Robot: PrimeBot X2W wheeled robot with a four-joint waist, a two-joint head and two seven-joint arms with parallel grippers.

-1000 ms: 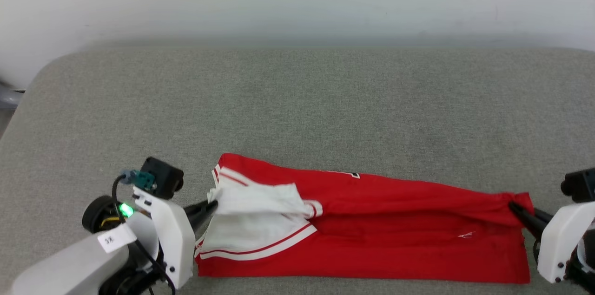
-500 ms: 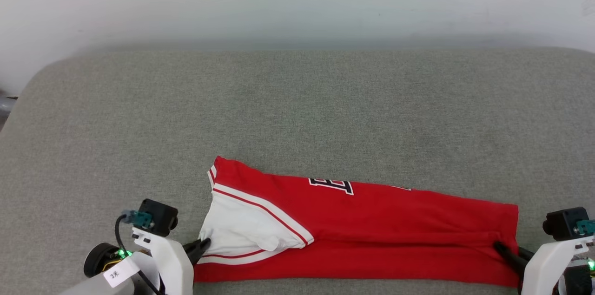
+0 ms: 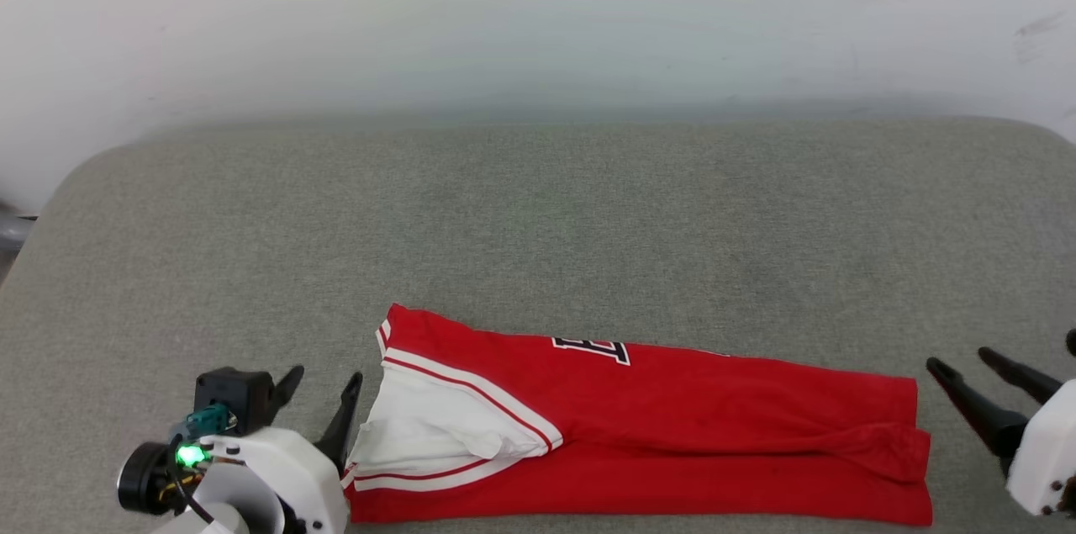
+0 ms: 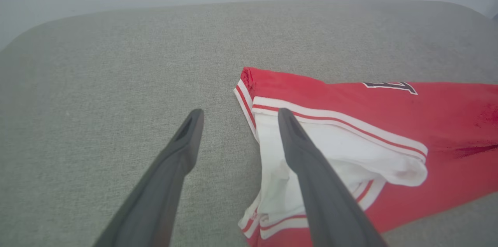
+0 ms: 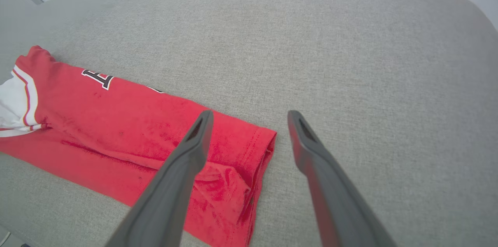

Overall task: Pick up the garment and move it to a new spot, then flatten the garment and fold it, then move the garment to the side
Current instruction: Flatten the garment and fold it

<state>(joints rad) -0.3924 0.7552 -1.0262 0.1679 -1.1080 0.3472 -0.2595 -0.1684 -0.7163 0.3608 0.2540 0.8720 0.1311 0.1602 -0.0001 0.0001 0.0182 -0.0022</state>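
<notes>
The garment (image 3: 672,425), a red jersey shirt with a white striped-trim sleeve at its left end, lies folded into a long strip near the front edge of the grey cushion. A bit of black numeral shows on its far fold. My left gripper (image 3: 324,387) stands open just left of the white sleeve, nothing between its fingers; in the left wrist view the garment (image 4: 350,138) lies beside and under its right finger (image 4: 307,161). My right gripper (image 3: 967,366) is open just right of the red hem end. The right wrist view has the garment (image 5: 128,130) behind its left finger (image 5: 186,153).
The grey fabric surface (image 3: 538,214) stretches wide behind the garment, with rounded far corners and a pale wall (image 3: 538,13) beyond. The strip lies close to the near edge.
Both grippers have opened and let go of the garment's ends, drawing slightly outward. The folded strip now rests on the surface. The head camera has shifted a little.
</notes>
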